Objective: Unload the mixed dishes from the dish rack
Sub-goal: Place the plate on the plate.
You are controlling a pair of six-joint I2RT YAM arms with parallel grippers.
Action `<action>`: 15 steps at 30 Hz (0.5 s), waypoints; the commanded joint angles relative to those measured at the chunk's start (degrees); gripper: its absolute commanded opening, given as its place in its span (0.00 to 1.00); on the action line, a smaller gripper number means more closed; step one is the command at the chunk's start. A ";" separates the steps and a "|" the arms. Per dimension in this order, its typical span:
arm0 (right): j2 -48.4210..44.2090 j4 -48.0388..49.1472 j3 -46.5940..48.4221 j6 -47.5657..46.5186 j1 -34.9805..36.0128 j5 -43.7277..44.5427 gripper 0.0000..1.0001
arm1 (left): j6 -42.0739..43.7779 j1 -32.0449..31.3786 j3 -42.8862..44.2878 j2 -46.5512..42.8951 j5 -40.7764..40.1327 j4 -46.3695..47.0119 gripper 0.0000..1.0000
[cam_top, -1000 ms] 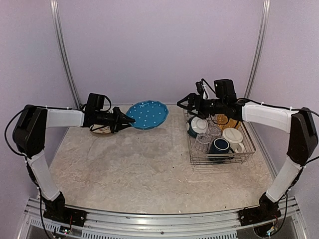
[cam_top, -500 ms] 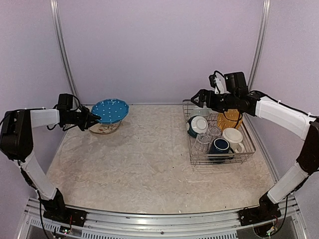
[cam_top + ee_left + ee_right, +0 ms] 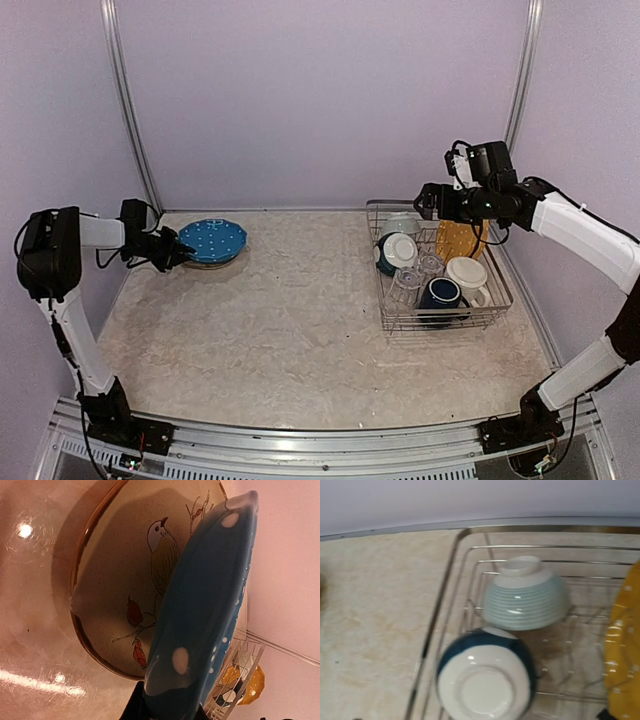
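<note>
Lilac walls close in a pale, marbled surface (image 3: pixel 280 340), and I'm watching both arms reach toward its far side. At the left of the overhead view my left gripper (image 3: pixel 180 249) is clamped on the near rim of the blue plate (image 3: pixel 213 240), white-dotted, held low in the far left part of the surface. The left wrist view shows that plate tilted over a beige plate (image 3: pixel 115 590) painted with a bird and leaves. I can't tell whether the two touch.

On the right stands the dish rack (image 3: pixel 445 323), with my right gripper (image 3: pixel 422 200) hanging above its far left corner. Its jaws are apart: only dark tips show at the bottom corners of the right wrist view, with nothing between them.

Inside the rack, the yellow plate (image 3: pixel 457 240) stands on edge at the far right. The dark teal bowl (image 3: pixel 398 250) lies tipped with its white base facing up and left, and a pale green ribbed bowl (image 3: pixel 525 600) sits just behind it. Two clear glasses (image 3: pixel 405 285) crowd the middle, the cream mug (image 3: pixel 467 274) is right of them, and the navy mug (image 3: pixel 440 292) sits at the near end.
</note>
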 commanded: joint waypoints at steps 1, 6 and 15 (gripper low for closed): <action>-2.49 -3.36 0.48 -1.90 -1.03 4.17 1.00 | 3.38 0.86 6.34 1.60 1.96 4.03 0.00; -2.82 -3.91 0.61 -1.98 -1.44 4.69 1.00 | 3.48 1.17 7.40 3.77 1.92 3.76 0.00; -3.21 -3.46 1.42 -2.60 -2.11 5.63 1.00 | 4.62 1.21 7.14 5.77 0.47 2.79 0.00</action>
